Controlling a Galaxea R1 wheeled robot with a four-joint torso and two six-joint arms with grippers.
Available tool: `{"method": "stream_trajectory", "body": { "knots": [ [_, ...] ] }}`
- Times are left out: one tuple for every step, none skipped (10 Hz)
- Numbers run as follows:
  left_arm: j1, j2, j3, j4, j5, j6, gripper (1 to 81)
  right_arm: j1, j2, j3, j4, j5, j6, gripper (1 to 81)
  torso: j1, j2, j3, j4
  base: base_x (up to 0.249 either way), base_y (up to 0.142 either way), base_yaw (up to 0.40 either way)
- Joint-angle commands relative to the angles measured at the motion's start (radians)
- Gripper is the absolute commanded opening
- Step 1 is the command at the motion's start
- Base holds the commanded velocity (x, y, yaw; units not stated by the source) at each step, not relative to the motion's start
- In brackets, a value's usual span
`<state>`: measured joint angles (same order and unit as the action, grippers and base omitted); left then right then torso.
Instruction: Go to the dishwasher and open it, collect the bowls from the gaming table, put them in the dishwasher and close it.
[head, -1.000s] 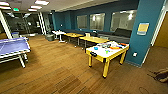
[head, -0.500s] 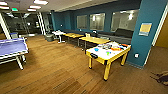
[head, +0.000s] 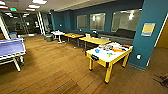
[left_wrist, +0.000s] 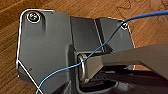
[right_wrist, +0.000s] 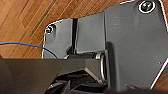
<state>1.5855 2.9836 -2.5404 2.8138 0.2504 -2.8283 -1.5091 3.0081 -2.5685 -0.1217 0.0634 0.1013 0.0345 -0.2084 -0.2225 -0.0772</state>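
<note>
The robot is on the drive to the gaming table (head: 109, 56), judging by the white-topped, yellow-legged table standing ahead to the right with the small blue and green bowls (head: 97, 50) on it; next it must close in alongside. Wood-plank floor (head: 55, 72), teal walls (head: 152, 15), a blue ping-pong table (head: 11, 48) at left; whether either gripper is spread or pressed together, I cannot tell.
</note>
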Motion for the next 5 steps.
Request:
{"method": "stream_trajectory", "body": {
  "knots": [
    [-0.037, 0.002, 0.009, 0.066, 0.07, -0.052, 81.1, 0.049, 0.005, 0.008, -0.007, -0.045, -0.003, 81.1, 0.0, 0.0, 0.0, 0.0, 0.194, 0.0, 0.0],
    [-0.035, 0.002, 0.009, 0.066, 0.07, -0.052, 81.1, 0.048, 0.005, 0.008, -0.006, -0.045, -0.003, 81.1, 0.0, 0.0, 0.0, 0.0, 0.194, 0.0, 0.0],
    [-0.035, 0.002, 0.008, 0.066, 0.07, -0.052, 81.1, 0.049, 0.005, 0.008, -0.006, -0.045, -0.003, 81.1, 0.0, 0.0, 0.0, 0.0, 0.195, 0.0, 0.0],
    [-0.037, 0.002, 0.009, 0.066, 0.07, -0.052, 81.1, 0.048, 0.005, 0.008, -0.006, -0.045, -0.003, 81.1, 0.0, 0.0, 0.0, 0.0, 0.194, 0.0, 0.0],
    [-0.035, 0.003, 0.009, 0.066, 0.07, -0.052, 81.1, 0.048, 0.005, 0.008, -0.006, -0.045, -0.003, 81.1, 0.0, 0.0, 0.0, 0.0, 0.194, 0.0, 0.0]
  ]
}}
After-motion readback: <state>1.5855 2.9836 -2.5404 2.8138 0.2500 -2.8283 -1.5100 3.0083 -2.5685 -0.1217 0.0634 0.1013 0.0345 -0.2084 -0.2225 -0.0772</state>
